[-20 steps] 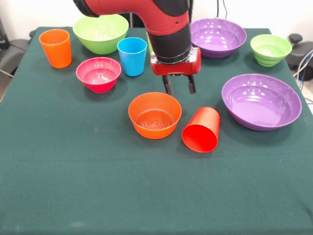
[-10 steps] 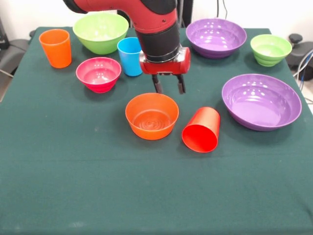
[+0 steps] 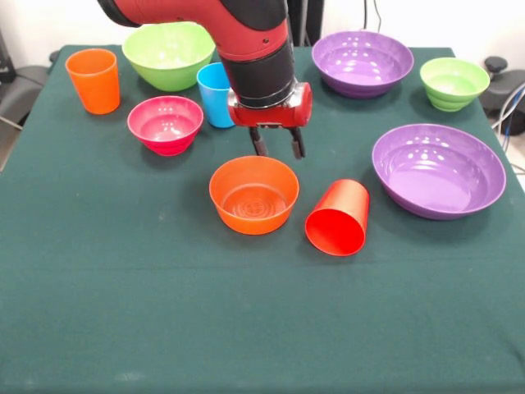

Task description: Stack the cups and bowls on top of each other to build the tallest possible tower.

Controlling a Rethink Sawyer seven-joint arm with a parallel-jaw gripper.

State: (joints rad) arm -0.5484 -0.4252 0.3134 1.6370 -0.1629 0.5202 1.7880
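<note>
Green table (image 3: 123,312) — end effector (image 3: 277,146) (fingers apart) above orange bowl (image 3: 253,195).

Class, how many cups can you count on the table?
3: orange cup far left, blue cup partly behind the arm, red cup on its side beside the orange bowl. Another may be hidden.

Across the frames, the red and black arm's end effector (image 3: 277,144) slides leftward in the front view, now covering more of the sky blue plastic tumbler (image 3: 212,94). The glossy orange plastic bowl (image 3: 254,195) sits slightly further left on the green surface (image 3: 123,287) than a second ago.
</note>
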